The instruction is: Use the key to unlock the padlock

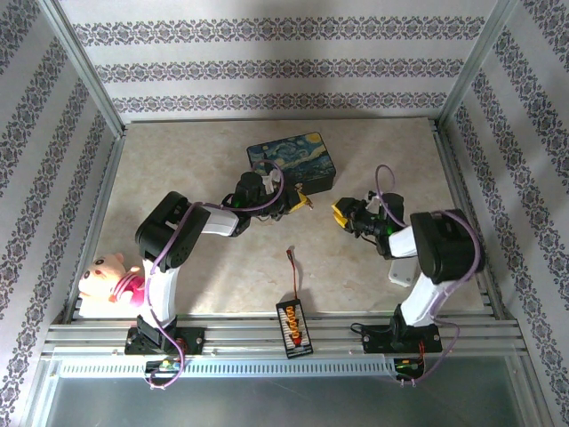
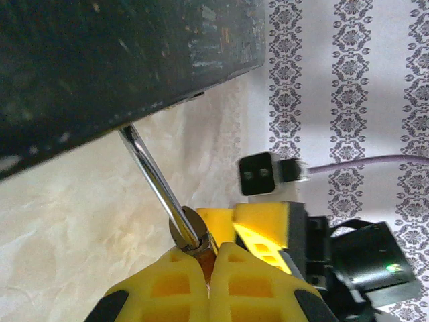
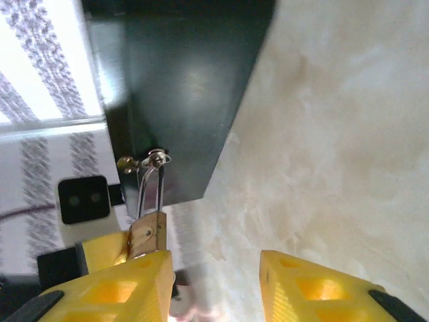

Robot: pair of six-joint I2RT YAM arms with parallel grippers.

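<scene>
The brass padlock (image 3: 147, 231) hangs by its thin silver shackle (image 2: 151, 174) from the latch (image 3: 151, 159) of the dark painted box (image 1: 293, 165). My left gripper (image 1: 302, 203) is at the box's front right corner, shut on the padlock (image 2: 186, 231), with its yellow fingertips (image 2: 174, 282) pressed together round the body. Just to its right, my right gripper (image 1: 338, 213) faces it and stands open (image 3: 214, 282). Its left finger (image 3: 127, 282) sits right below the padlock, with nothing between the jaws. I cannot make out the key.
A pink plush toy (image 1: 111, 277) lies at the table's left edge. A black board with orange connectors (image 1: 293, 325) sits at the near edge, and a red-tipped wire (image 1: 292, 267) runs up from it. Patterned walls enclose the table.
</scene>
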